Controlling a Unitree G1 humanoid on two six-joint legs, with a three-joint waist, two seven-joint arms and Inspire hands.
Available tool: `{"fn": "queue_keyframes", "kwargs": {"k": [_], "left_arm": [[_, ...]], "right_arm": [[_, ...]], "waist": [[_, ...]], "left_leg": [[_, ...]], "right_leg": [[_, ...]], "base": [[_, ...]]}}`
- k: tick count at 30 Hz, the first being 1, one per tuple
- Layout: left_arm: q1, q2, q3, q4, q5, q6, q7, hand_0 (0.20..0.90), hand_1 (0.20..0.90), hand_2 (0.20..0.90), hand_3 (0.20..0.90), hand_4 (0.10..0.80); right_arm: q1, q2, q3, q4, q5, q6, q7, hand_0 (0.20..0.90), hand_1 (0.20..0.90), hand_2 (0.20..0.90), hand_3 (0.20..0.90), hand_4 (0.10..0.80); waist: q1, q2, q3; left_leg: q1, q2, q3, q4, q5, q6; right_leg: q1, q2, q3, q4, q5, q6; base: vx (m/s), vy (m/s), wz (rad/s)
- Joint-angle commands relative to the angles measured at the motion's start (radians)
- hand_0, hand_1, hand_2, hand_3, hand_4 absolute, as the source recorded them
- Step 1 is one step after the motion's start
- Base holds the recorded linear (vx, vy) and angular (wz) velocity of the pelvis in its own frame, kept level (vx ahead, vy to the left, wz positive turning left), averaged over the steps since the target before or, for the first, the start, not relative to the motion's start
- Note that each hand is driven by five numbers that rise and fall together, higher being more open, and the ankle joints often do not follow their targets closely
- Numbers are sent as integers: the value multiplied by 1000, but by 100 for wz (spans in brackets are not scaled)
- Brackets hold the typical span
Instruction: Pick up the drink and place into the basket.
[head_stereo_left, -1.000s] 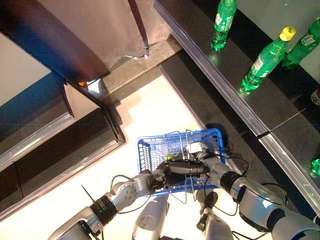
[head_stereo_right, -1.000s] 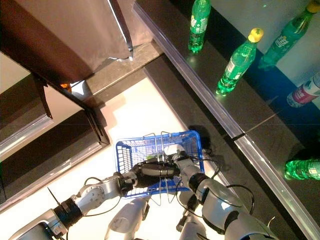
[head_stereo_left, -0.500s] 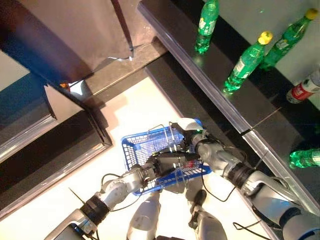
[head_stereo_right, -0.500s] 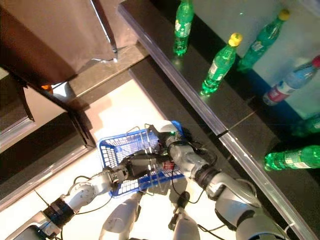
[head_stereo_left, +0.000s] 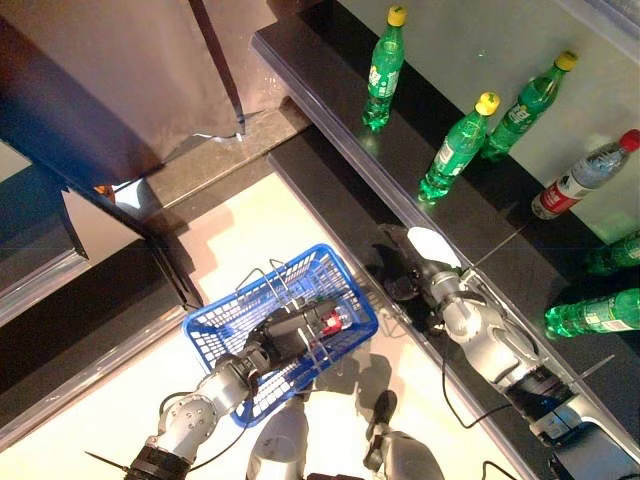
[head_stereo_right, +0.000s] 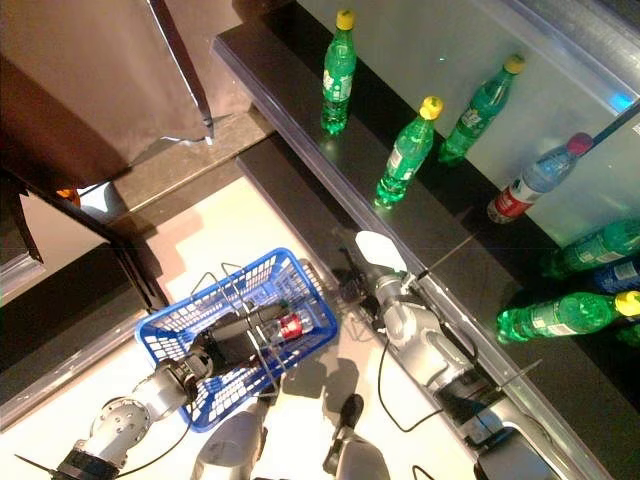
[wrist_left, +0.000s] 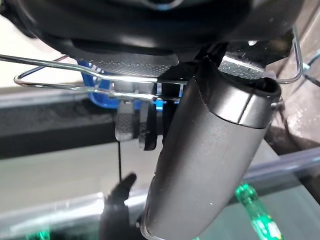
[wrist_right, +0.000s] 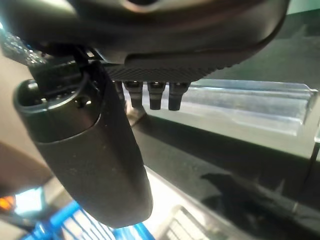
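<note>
Blue plastic lattice basket with wire handles (head_stereo_left: 222, 330) hangs at lower centre of the head views, above the pale floor (head_stereo_left: 260, 215). The left hand (head_stereo_left: 285, 335) enters from the lower left, its dark fingers curled round the wire handles; the left wrist view shows the wires passing through the hand. A small drink with a red label (head_stereo_right: 290, 326) lies on its side inside the basket, just beside the left hand, at the end of the basket nearer the shelf.

The right hand (head_stereo_left: 400, 265) shows at centre right of the frame, well apart from the basket and just beside the edge of the long dark shelf (head_stereo_left: 330, 95) that runs from top centre to lower right. It holds nothing; in the right wrist view its fingers hang straight and relaxed beside the thumb.

Further green plastic bottles with yellow caps (head_stereo_left: 455, 150) stand upright along the shelf, above and to the right of the right hand; one green bottle (head_stereo_left: 590, 315) stands upright at the right edge, and a clear bottle with a red label (head_stereo_left: 580, 175) leans at upper right.

Judgement: one drink is already placed. The nearest upright bottle stands up-frame of the right hand, long axis vertical, so the right arm is the nearer one for any further pick
</note>
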Motion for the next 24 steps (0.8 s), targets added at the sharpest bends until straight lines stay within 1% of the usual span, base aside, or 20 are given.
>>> {"fn": "queue_keyframes", "kwargs": {"k": [1,3,4,6,7,8,10,11,12,13,17,19,21,22,24], "left_arm": [[-23,-91,33,-302,44,-155,-144,300,300,300,200,100],[7,-93,54,-262,142,-201,-126,300,300,300,200,100],[11,-93,56,-257,150,-204,-123,300,300,300,200,100],[41,-101,75,-180,234,-247,-105,300,300,300,200,100],[47,-102,77,-159,256,-260,-93,300,300,300,200,100],[56,-102,83,-125,280,-272,-85,300,300,300,200,100],[72,-105,93,-66,321,-291,-75,300,300,300,200,100],[90,-103,102,-27,371,-312,-87,300,300,300,200,100],[99,-102,105,-3,389,-307,-75,300,300,300,200,100],[109,-108,105,58,381,-321,-82,300,300,300,200,100],[119,-131,111,245,490,-390,-106,300,300,300,200,100],[114,-136,109,320,500,-404,-98,300,300,300,200,100],[93,-164,110,494,515,-438,-109,300,300,300,200,100],[89,-169,108,521,513,-439,-109,300,300,300,200,100],[69,-190,110,652,515,-451,-117,300,300,300,200,100]], "right_arm": [[106,-4,-19,-72,84,-161,-115,900,900,900,900,800],[171,9,-60,-91,149,-215,-118,900,900,900,900,800],[179,11,-64,-93,161,-221,-118,900,900,900,900,800],[241,42,-96,-92,248,-283,-109,900,900,900,900,800],[255,51,-102,-92,274,-292,-96,900,900,900,900,800],[272,62,-109,-87,332,-299,-70,900,900,900,900,800],[310,85,-119,-75,387,-322,-28,900,900,900,900,800],[338,97,-121,-70,428,-331,5,900,900,900,900,800],[356,107,-122,-60,460,-340,32,900,900,900,900,800],[379,120,-122,-47,503,-350,56,900,900,900,900,800],[420,162,-110,24,605,-372,114,900,900,900,900,800],[436,178,-109,52,686,-368,151,900,900,900,900,800],[452,217,-102,157,726,-359,193,900,900,900,900,800],[452,222,-99,175,743,-344,197,900,900,900,900,800],[457,250,-95,286,768,-320,212,900,900,900,900,800]], "waist": [[0,18,-310],[-7,17,-315],[-8,17,-315],[-19,14,-320],[-22,13,-322],[-27,11,-324],[-35,8,-330],[-40,6,-332],[-43,6,-335],[-49,4,-336],[-67,0,-339],[-77,0,-341],[-96,1,-344],[-99,1,-345],[-111,0,-346]], "left_leg": [[14,15,0,-34,-25,-6],[17,18,7,-34,-26,-8],[17,19,8,-34,-26,-9],[18,24,18,-34,-25,-12],[18,25,21,-34,-24,-13],[17,26,25,-34,-23,-15],[16,29,33,-34,-22,-17],[16,32,40,-34,-22,-18],[16,33,44,-34,-22,-19],[17,36,52,-34,-21,-20],[23,44,77,-34,-24,-22],[25,47,87,-34,-25,-24],[24,51,106,-34,-27,-28],[23,51,107,-34,-27,-29],[21,52,117,-34,-28,-33]], "right_leg": [[34,14,35,92,-103,-5],[36,16,40,90,-103,-3],[36,16,41,89,-103,-3],[38,19,46,84,-101,-1],[38,19,48,83,-100,-1],[38,21,52,80,-98,0],[39,24,58,75,-97,0],[39,25,61,71,-95,-1],[40,26,63,68,-94,-1],[39,27,67,67,-91,-1],[40,27,78,57,-84,0],[40,27,85,53,-82,0],[39,25,94,43,-77,4],[39,25,95,42,-75,5],[36,22,100,34,-69,8]], "base": [[-27,3,-4],[-33,0,-3],[-48,-7,-2],[-50,-7,-8],[-49,-9,-15],[-45,-10,-16],[-43,-9,-9],[-43,-5,-2],[-53,-4,-9],[-56,-1,-21],[-45,3,-15],[-41,11,-15],[-55,20,-21],[-56,14,-14],[-47,5,-15]]}}
